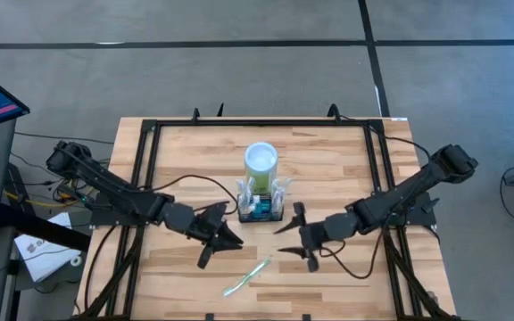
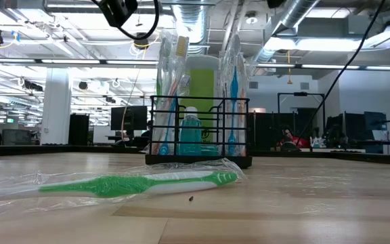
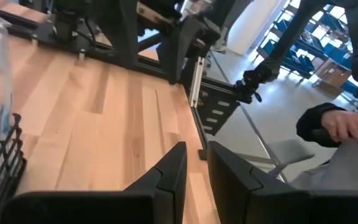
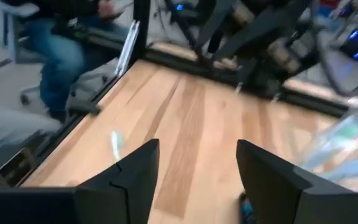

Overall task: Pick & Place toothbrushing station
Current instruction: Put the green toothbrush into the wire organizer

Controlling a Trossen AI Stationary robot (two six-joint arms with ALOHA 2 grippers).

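High view is showing the caddy (image 1: 261,208) sitting between both grippers: left gripper (image 1: 226,238) narrow and empty, right gripper (image 1: 291,239) wide (seemingly equidistant).

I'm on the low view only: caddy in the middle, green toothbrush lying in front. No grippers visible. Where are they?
Observer: From above, the left gripper and right gripper flank the black wire caddy, one on each side, both short of it.
Operator: Either holding anything?
Observer: No. The right gripper's fingers stand wide open over bare wood; the left's fingers show a narrow gap with nothing between them.
Operator: What's the green behind the caddy?
Observer: A lime-green cup with a white inside, standing just beyond the caddy.
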